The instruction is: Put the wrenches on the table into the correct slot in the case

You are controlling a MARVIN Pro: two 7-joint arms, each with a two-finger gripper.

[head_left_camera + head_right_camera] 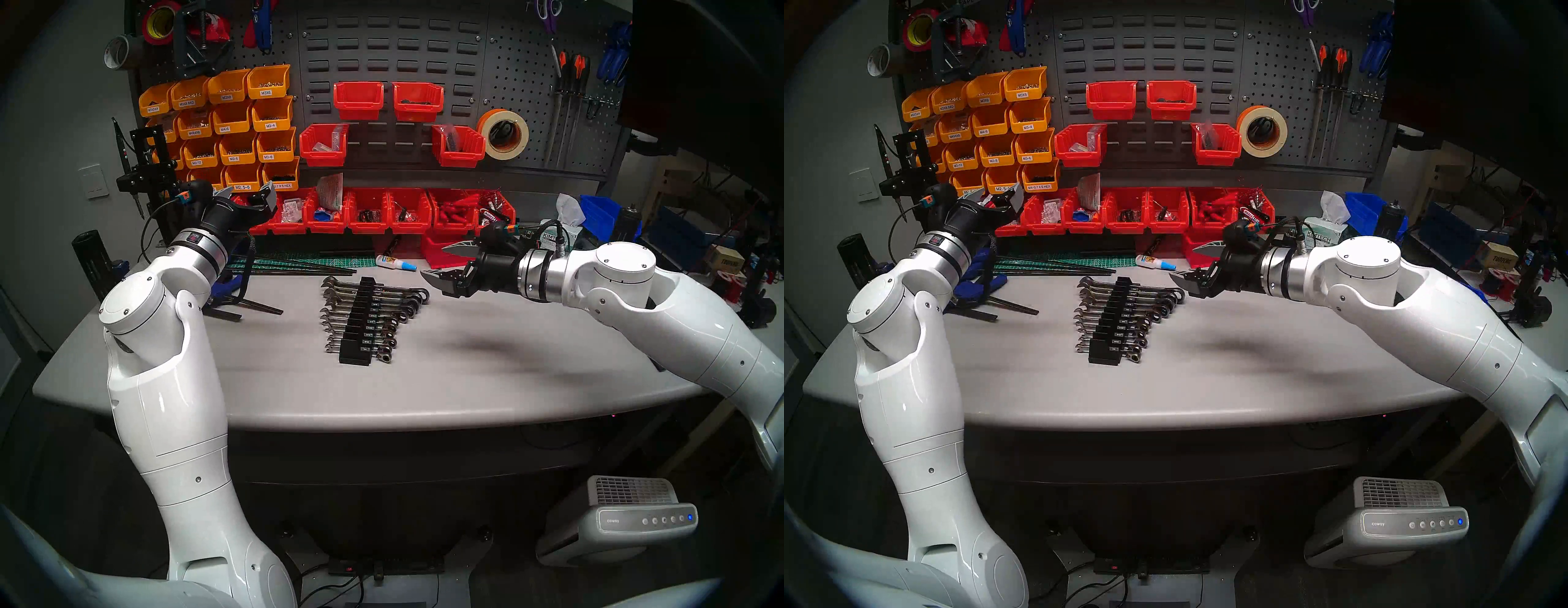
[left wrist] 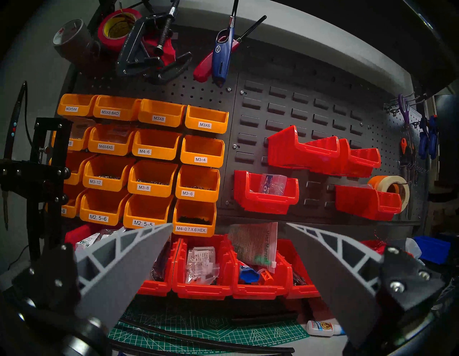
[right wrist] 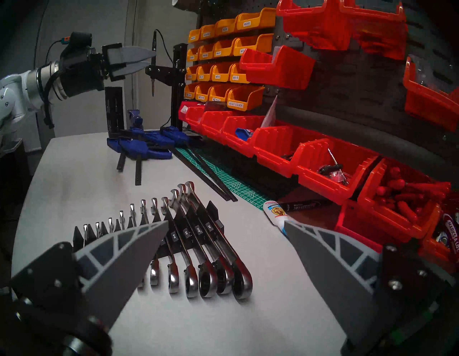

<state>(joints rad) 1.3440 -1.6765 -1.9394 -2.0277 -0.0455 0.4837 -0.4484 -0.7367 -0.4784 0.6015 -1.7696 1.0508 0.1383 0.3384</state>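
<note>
A dark pegboard wall [image 1: 424, 51] of orange and red plastic bins is backing the wide light-grey matte worktop [image 1: 488, 373]. The long black plastic wrench rack [image 1: 358, 323] is lying toward the middle of the worktop, nearer its back edge, with the chrome combination wrenches [image 1: 384, 316] sitting across its slots, ring ends toward the right edge. The right gripper [image 1: 439, 266] is hovering just beyond the rack's far right end, fingers spread and holding nothing. The left gripper [image 1: 254, 196] is hanging over the back left corner, fingers likewise released and empty.
</note>
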